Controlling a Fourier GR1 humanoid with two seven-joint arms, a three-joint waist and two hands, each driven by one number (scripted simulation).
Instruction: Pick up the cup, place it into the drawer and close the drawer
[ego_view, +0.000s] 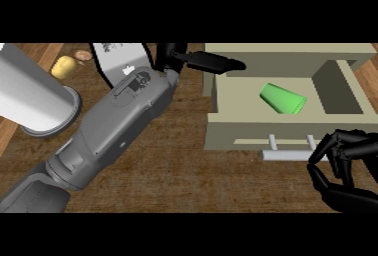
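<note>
The green cup (282, 98) lies on its side inside the open beige drawer (221, 120), near the middle of its floor. My left forearm stretches diagonally up from the lower left. My left hand (198, 60) hovers over the drawer's back-left corner with its fingers stretched toward the right and nothing in it. It is apart from the cup. My right hand (341, 167) shows at the lower right, fingers loosely bent and holding nothing, beside the right end of the drawer's pale bar handle (286, 155).
A large grey-white cylinder (26, 92) on a round base stands at the left. Behind it lie a yellow item (64, 66) and a white flat piece (118, 57). The wooden counter (170, 170) shows in front of the drawer.
</note>
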